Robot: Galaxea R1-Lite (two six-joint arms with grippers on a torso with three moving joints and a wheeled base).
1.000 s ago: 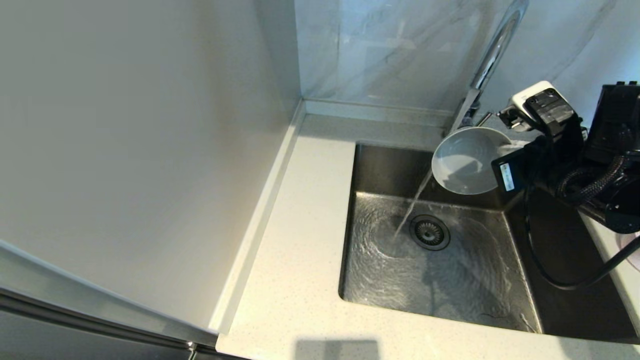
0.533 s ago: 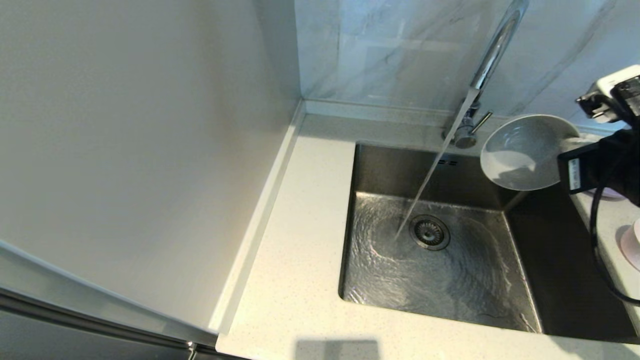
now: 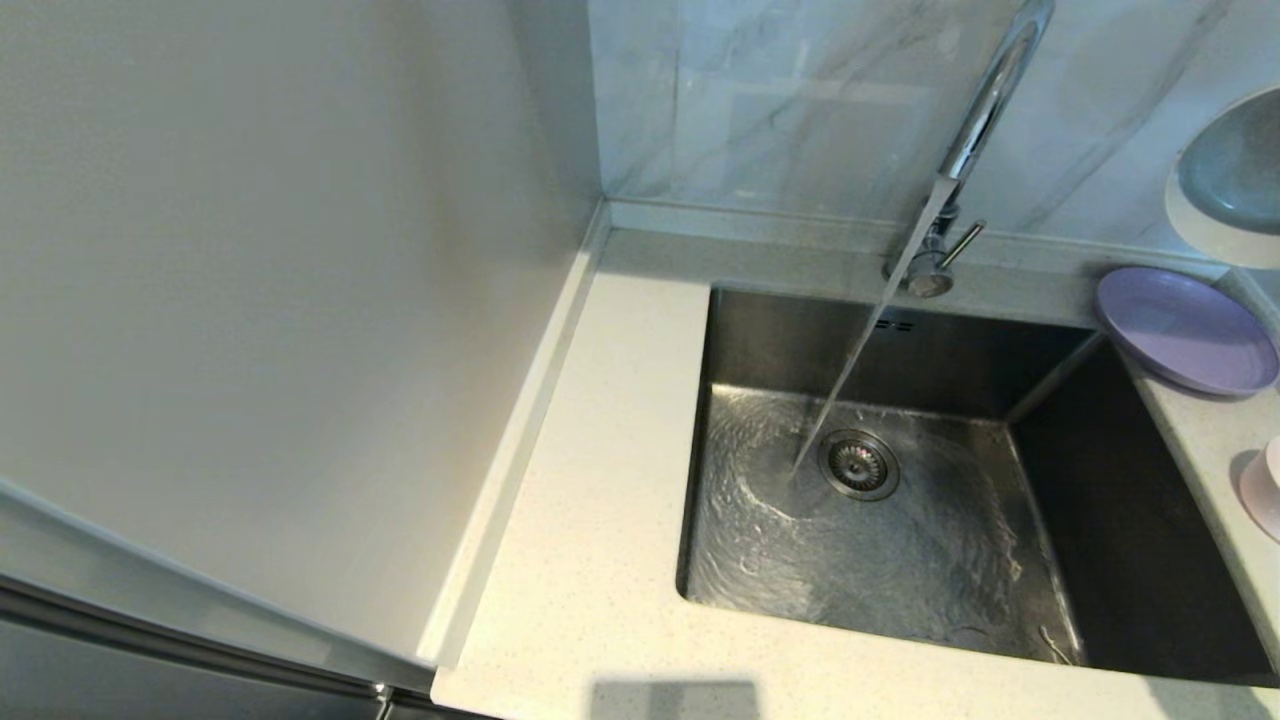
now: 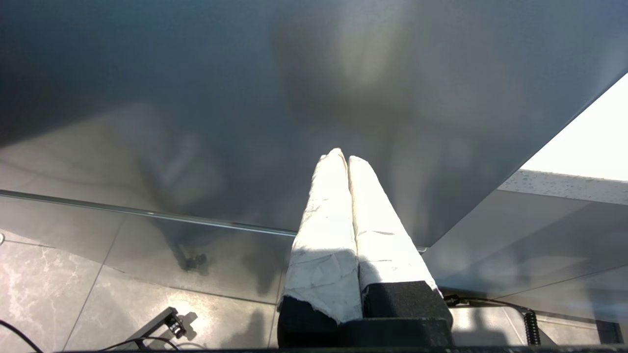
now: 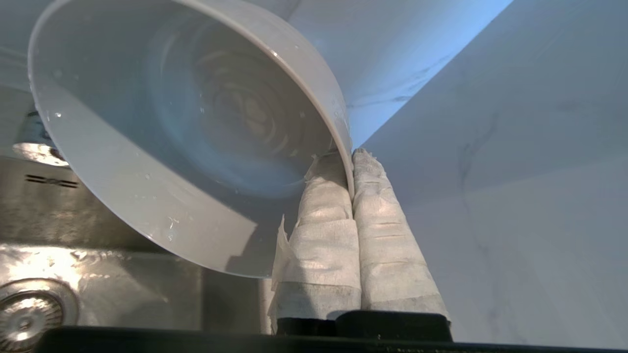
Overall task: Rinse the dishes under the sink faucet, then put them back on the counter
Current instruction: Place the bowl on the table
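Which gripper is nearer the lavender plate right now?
Right. The right gripper holds a white bowl by its rim just above the lavender plate. The left gripper is parked shut out past the counter's edge, facing the floor.

right gripper (image 5: pixel 349 162) pinching rim | wet grey bowl (image 5: pixel 186 132) tilted | above sink (image 5: pixel 98 235)

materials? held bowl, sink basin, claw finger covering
Bowl: likely plastic, pale, smooth, thin rim, droplets clinging. Sink: brushed stainless steel by its dull grey sheen. Fingers of the right claw: wrapped in white tape-like layers with frayed edges; material uncertain.
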